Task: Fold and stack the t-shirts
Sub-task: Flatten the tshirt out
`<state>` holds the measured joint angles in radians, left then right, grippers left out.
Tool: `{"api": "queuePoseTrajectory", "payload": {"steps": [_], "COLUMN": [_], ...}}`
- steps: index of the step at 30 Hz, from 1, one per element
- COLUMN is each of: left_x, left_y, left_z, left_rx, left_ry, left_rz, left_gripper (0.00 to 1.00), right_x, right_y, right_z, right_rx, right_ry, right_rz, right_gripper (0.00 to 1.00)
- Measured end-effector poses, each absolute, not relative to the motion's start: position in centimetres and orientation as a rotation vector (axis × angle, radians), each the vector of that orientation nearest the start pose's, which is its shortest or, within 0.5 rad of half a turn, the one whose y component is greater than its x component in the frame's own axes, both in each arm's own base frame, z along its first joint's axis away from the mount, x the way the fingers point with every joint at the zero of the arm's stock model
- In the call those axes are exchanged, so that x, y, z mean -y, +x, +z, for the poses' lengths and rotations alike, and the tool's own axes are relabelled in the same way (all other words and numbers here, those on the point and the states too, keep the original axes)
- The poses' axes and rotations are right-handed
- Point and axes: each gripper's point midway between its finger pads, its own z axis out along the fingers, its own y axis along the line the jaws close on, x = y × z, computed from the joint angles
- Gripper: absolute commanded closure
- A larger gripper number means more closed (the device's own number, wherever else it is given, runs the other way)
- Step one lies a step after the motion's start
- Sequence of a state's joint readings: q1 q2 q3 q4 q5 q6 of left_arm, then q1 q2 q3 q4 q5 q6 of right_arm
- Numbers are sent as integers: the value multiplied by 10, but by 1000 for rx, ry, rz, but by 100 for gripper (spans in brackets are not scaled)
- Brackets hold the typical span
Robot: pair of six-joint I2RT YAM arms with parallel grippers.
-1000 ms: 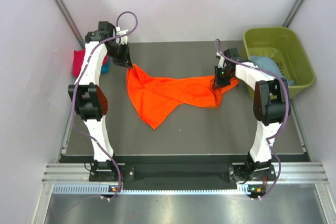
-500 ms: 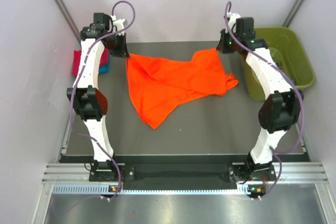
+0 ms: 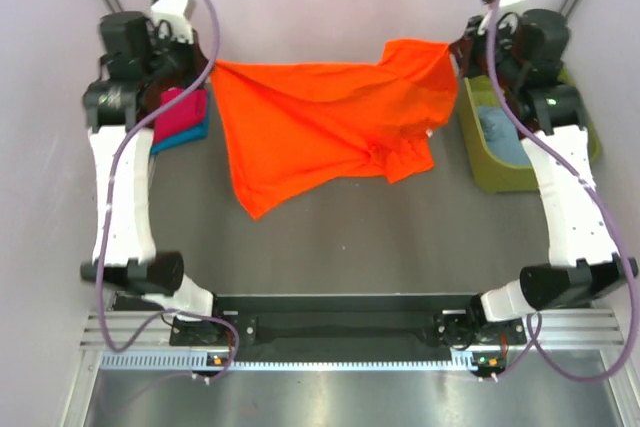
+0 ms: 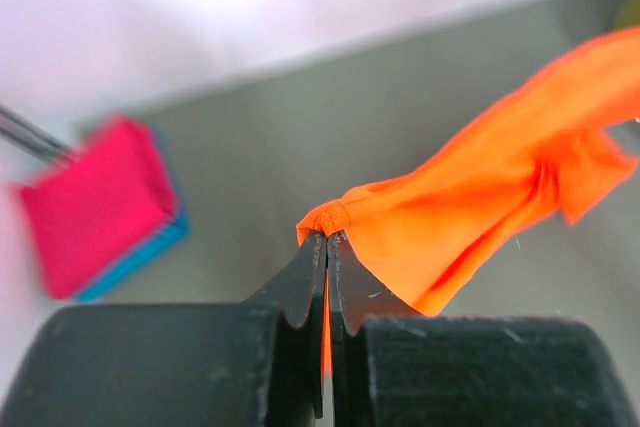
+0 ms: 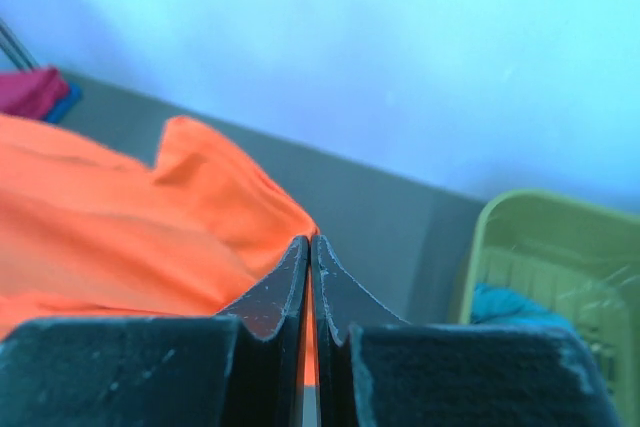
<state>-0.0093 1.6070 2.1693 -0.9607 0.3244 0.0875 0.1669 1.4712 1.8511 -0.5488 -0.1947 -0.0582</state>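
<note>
Hanging unfolded above the table point(image 3: 350, 247), the orange t-shirt point(image 3: 320, 122) is clamped by the left gripper point(image 4: 327, 237) and the right gripper point(image 5: 309, 242). The pink-on-blue stack point(image 3: 180, 112) is judged done, and a blue t-shirt point(image 3: 500, 132) is seen unfolded in the tub point(image 3: 495, 179).

Both arms: white plastic links w/ black joint housings; L arm point(image 3: 118, 182), R arm point(image 3: 575, 197) same build. Purple cable point(image 3: 204, 5) loops off each wrist & trails along the links to the base; small white block point(image 3: 170, 2) sits atop each wrist; bases point(image 3: 195, 329) black. L gripper point(image 4: 327, 237) & R gripper point(image 5: 308, 240): matte black fingers point(image 4: 300, 292), flat, tapering to thin tips, inner edges scalloped; chunky black bodies behind.
</note>
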Motion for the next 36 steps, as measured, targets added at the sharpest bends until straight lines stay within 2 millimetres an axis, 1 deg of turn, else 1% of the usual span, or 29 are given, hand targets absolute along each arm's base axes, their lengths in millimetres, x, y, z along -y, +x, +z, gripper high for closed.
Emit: {"api": "queuePoseTrajectory", "payload": {"steps": [1, 2, 3, 5, 6, 7, 8, 10, 13, 16, 18, 21, 23, 25, 26, 27, 28, 29, 30, 31, 32, 33, 34, 35, 36], "left_x": [53, 51, 47, 41, 39, 36, 35, 32, 29, 26, 25, 25, 24, 24, 24, 25, 26, 26, 28, 29, 31, 32, 34, 35, 35], "left_y": [394, 380, 362, 331, 317, 302, 289, 265, 231, 208, 196, 184, 179, 178, 180, 182, 189, 195, 205, 218, 232, 244, 259, 273, 280], "left_z": [447, 462, 482, 516, 530, 543, 554, 571, 590, 600, 605, 613, 617, 613, 608, 601, 589, 577, 562, 543, 518, 496, 469, 439, 417], "left_rx": [-1870, -1823, -1760, -1644, -1597, -1550, -1507, -1439, -1356, -1309, -1282, -1253, -1239, -1245, -1257, -1274, -1306, -1338, -1380, -1433, -1499, -1558, -1630, -1708, -1767], "left_ry": [300, 296, 291, 278, 272, 264, 258, 247, 236, 229, 227, 224, 222, 223, 225, 229, 234, 238, 246, 257, 268, 276, 286, 295, 299], "left_rz": [-238, -214, -183, -131, -112, -94, -79, -58, -35, -15, -6, -1, 2, 1, 0, -3, -8, -14, -22, -34, -48, -59, -74, -90, -99], "left_gripper": [100, 100, 100, 100, 100, 100, 100, 100, 100, 100, 100, 100, 100, 100, 100, 100, 100, 100, 100, 100, 100, 100, 100, 100, 100], "right_x": [-102, -99, -97, -92, -89, -85, -83, -76, -66, -58, -52, -47, -46, -48, -49, -52, -55, -58, -61, -65, -69, -73, -76, -81, -83], "right_y": [414, 401, 389, 357, 342, 321, 305, 270, 215, 168, 140, 112, 102, 102, 107, 116, 127, 142, 154, 175, 192, 212, 230, 255, 267], "right_z": [454, 471, 486, 520, 532, 548, 559, 582, 615, 642, 657, 671, 674, 670, 663, 654, 642, 627, 615, 593, 577, 556, 539, 515, 503], "right_rx": [-1677, -1635, -1596, -1501, -1464, -1415, -1378, -1296, -1168, -1058, -996, -937, -916, -920, -939, -964, -996, -1040, -1076, -1144, -1195, -1257, -1308, -1377, -1410], "right_ry": [-338, -339, -339, -337, -337, -336, -334, -331, -322, -311, -301, -295, -299, -307, -313, -321, -331, -341, -350, -362, -370, -379, -387, -394, -397], "right_rz": [244, 239, 234, 225, 220, 214, 210, 199, 179, 165, 152, 138, 137, 141, 145, 151, 159, 168, 176, 189, 199, 211, 221, 234, 240], "right_gripper": [100, 100, 100, 100, 100, 100, 100, 100, 100, 100, 100, 100, 100, 100, 100, 100, 100, 100, 100, 100, 100, 100, 100, 100, 100]}}
